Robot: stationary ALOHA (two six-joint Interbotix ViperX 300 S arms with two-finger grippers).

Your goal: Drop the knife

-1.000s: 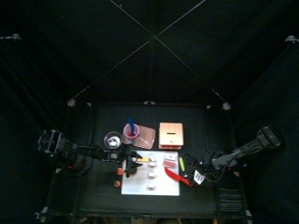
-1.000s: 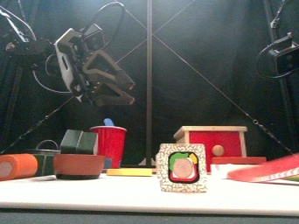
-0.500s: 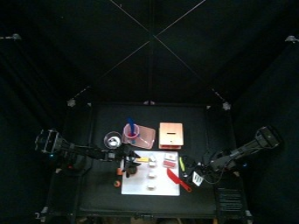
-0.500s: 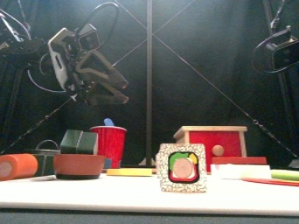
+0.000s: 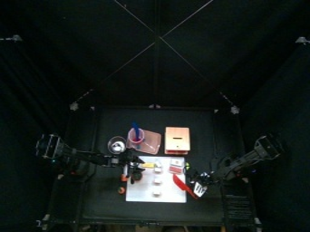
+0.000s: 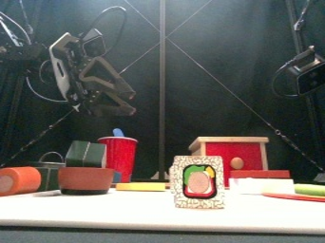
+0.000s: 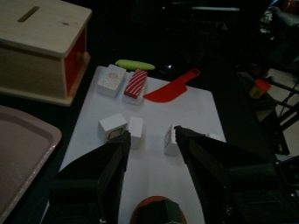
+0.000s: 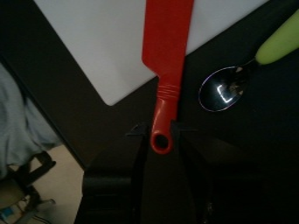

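From above, the white mat [image 5: 159, 179] lies on the black surface [image 5: 109, 127], and the knife [image 5: 180, 182] rests slanted at the mat's right edge, blade on the white, handle pointing off toward the right tool [image 5: 198, 182], which sits just beside the mat's right edge with its jaws parted and the handle's end between them. The left tool [image 5: 125, 166] hangs over the mat's left edge. Behind the mat stand a red cup [image 5: 130, 134] and a wooden box [image 5: 179, 139]. From the front, the left tool [image 6: 106, 90] hangs high above the cup [image 6: 117, 152]; the box [image 6: 231, 152] stands behind the mat, with a small block [image 6: 197, 182] upright in front. The right arm [image 6: 306, 68] shows only at the edge. In the left wrist view, the left tool [image 7: 149, 149] stands open and empty over the mat [image 7: 176, 122]; the knife [image 7: 173, 87] lies at the mat's far edge, just beside a green stick [image 7: 135, 64]. In the right wrist view, the knife [image 8: 163, 61] lies flat, blade on the mat [image 8: 111, 52], handle off it on the dark surface, its end between the open right tool's jaws.
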